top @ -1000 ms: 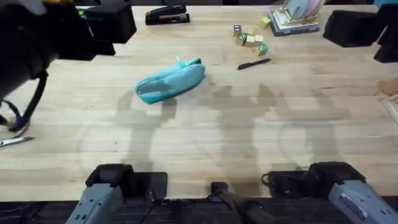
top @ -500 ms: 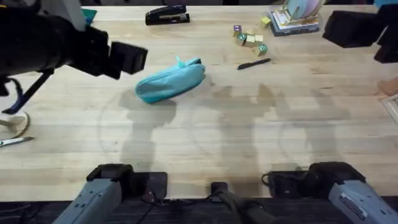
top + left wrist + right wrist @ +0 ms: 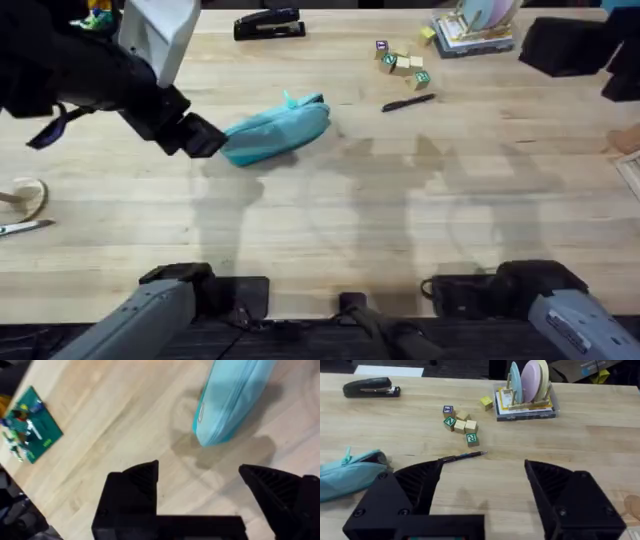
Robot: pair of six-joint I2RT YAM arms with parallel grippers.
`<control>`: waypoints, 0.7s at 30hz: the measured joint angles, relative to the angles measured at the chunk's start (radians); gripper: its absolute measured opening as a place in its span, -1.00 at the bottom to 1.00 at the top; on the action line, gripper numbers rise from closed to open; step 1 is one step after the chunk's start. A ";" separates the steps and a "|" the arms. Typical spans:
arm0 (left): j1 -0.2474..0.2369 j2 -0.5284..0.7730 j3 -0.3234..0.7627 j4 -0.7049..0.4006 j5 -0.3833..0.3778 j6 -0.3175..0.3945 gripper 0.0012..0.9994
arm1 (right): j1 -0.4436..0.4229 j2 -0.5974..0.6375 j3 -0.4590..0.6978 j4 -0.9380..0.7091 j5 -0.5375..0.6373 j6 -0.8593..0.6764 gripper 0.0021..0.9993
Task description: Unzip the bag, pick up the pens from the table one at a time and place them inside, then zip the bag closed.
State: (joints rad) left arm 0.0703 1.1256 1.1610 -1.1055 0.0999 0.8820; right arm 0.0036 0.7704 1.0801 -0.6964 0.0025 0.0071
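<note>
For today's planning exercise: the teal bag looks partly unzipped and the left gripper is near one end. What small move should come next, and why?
Probably ease the open left gripper down onto the bag end to pin it: the bag looks only partly open, and the pen lies on the table.

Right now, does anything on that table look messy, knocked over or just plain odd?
Nothing looks spilled or damaged. The teal bag lies at a slant on the table, apparently partly unzipped. One black pen lies loose beside a small scatter of lettered blocks. The left gripper is open near the bag's end.
</note>
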 joint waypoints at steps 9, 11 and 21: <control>0.159 0.157 0.000 -0.005 0.148 0.093 0.99 | 0.000 0.000 0.000 0.000 0.000 0.000 1.00; 0.169 0.195 0.000 -0.005 0.189 0.101 0.99 | 0.000 0.000 0.000 0.000 0.000 0.000 1.00; 0.170 0.380 0.000 0.006 0.276 0.131 0.99 | 0.000 0.000 0.000 0.000 0.000 0.000 1.00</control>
State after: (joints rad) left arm 0.2401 1.5058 1.1608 -1.0997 0.3761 1.0131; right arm 0.0036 0.7704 1.0801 -0.6964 0.0025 0.0074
